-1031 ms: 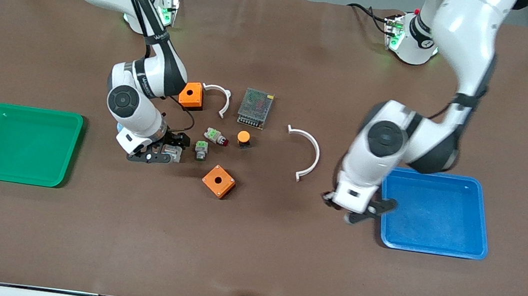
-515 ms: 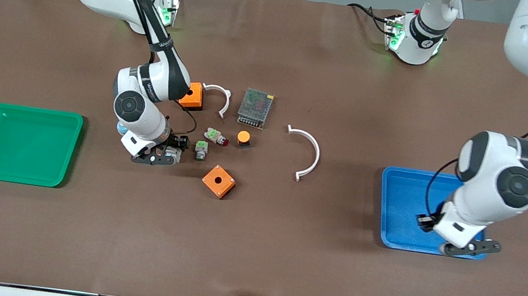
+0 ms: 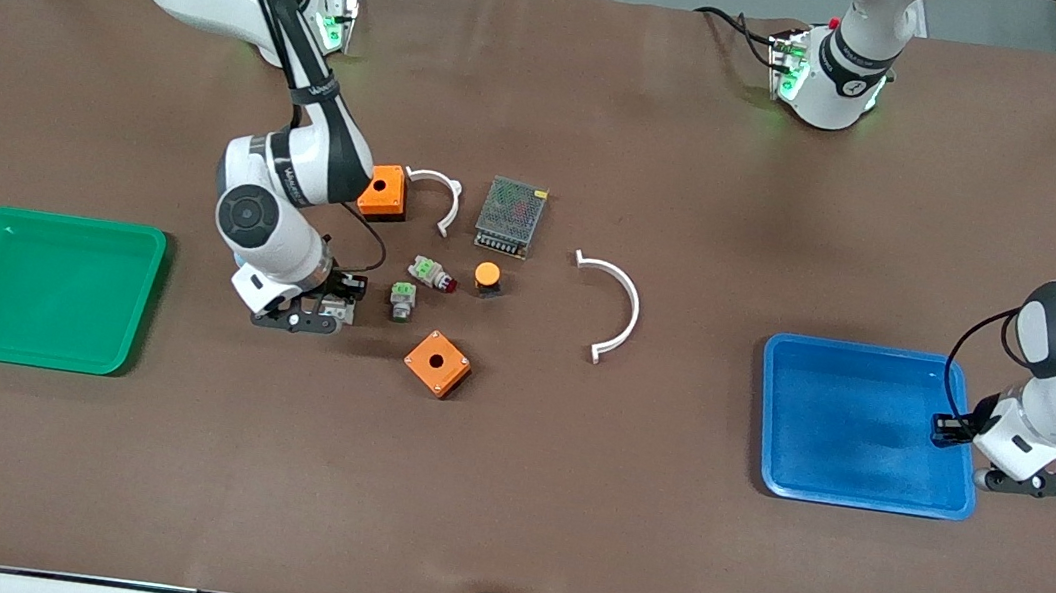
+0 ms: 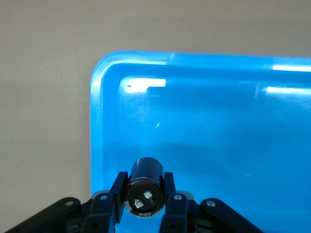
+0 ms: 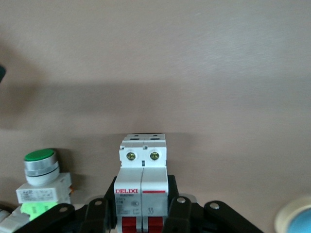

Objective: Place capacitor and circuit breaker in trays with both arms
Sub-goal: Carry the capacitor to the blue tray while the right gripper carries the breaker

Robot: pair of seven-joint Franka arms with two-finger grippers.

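Note:
The capacitor (image 4: 146,170), a small black cylinder with two pale terminals, sits between the fingers of my left gripper (image 4: 145,184), which is shut on it. It hangs over a corner of the blue tray (image 4: 99,97). In the front view the left gripper (image 3: 1029,482) is at the blue tray's (image 3: 856,496) edge toward the left arm's end. The circuit breaker (image 5: 143,174), white-grey with red levers, is clamped in my right gripper (image 5: 143,204). In the front view the right gripper (image 3: 299,317) is low at the table with the circuit breaker (image 3: 337,309) in it.
A green tray (image 3: 53,223) lies at the right arm's end. Beside the right gripper stand a green-topped button, a red-topped button, an orange-capped button (image 3: 487,276), two orange boxes (image 3: 384,191) (image 3: 437,363), a mesh-covered unit (image 3: 511,216) and two white curved pieces (image 3: 622,308) (image 3: 445,196).
The left arm swung with the capacitor across the blue tray toward the left arm's end of the table. The right gripper's fingers closed on the circuit breaker.

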